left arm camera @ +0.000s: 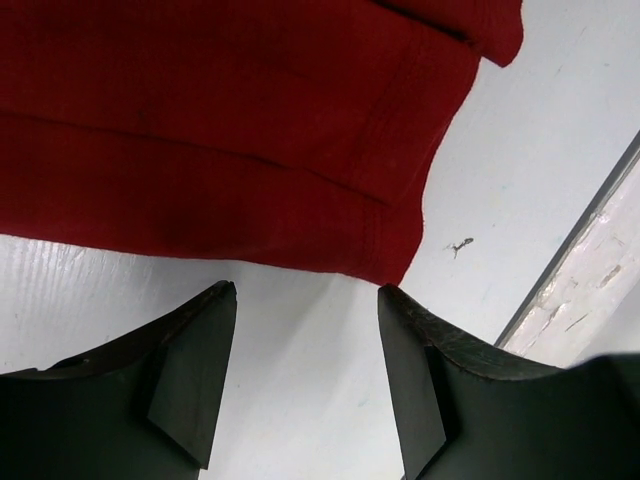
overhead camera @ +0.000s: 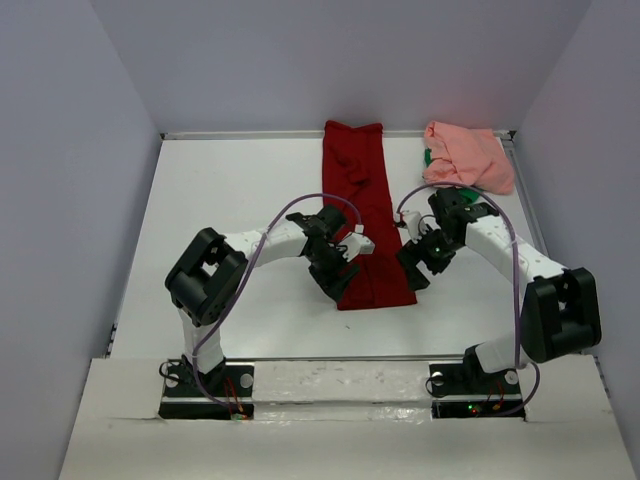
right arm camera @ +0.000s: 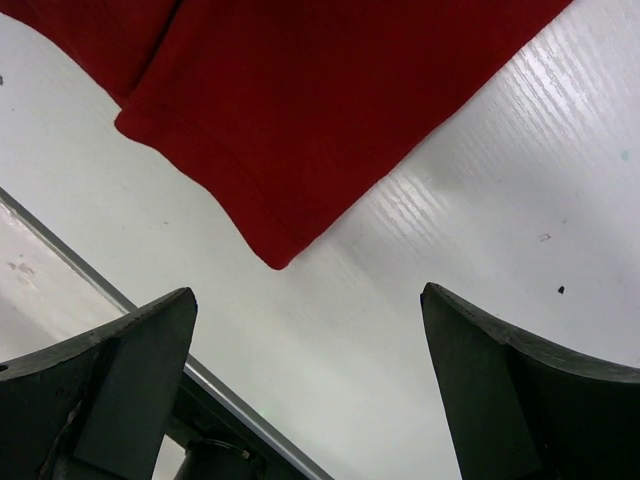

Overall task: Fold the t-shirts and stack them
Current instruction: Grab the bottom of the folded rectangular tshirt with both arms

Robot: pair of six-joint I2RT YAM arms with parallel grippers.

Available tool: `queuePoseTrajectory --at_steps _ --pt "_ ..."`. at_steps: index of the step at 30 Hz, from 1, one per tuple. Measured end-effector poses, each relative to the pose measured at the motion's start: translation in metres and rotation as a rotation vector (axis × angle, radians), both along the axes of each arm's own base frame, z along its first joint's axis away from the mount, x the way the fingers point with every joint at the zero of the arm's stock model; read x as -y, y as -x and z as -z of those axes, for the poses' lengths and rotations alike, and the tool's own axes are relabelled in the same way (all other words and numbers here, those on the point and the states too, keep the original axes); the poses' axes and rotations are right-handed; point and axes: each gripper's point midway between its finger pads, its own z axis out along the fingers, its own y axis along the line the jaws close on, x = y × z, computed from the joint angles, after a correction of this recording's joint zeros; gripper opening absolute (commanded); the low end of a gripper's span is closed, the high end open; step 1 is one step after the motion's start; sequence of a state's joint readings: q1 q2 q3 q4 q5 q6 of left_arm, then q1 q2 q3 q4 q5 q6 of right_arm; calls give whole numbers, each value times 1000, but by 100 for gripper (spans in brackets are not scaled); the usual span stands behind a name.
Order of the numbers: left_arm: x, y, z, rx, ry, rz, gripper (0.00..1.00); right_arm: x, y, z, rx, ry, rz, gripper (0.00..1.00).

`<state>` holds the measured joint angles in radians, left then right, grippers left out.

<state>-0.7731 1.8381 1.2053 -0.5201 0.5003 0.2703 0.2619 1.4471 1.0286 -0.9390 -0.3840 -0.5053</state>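
The dark red t-shirt [overhead camera: 365,215] lies folded into a long narrow strip down the middle of the table. My left gripper [overhead camera: 340,284] is open and empty, at the strip's near left corner [left arm camera: 395,265], with bare table between its fingers. My right gripper [overhead camera: 415,270] is open and empty, beside the strip's near right corner [right arm camera: 275,255]. The salmon pink t-shirt [overhead camera: 468,156] lies bunched at the far right, with a bit of green fabric [overhead camera: 428,158] peeking from under its left edge.
White walls enclose the table on the left, far and right sides. A metal strip [overhead camera: 340,358] runs along the near edge, also showing in the left wrist view [left arm camera: 570,250] and the right wrist view [right arm camera: 130,300]. Cables loop over both arms.
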Motion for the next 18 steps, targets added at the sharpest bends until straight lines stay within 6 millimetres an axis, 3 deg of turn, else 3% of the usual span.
queuePoseTrajectory --at_steps 18 --pt "-5 -5 8 28 -27 -26 67 10 14 34 -18 42 -60 100"
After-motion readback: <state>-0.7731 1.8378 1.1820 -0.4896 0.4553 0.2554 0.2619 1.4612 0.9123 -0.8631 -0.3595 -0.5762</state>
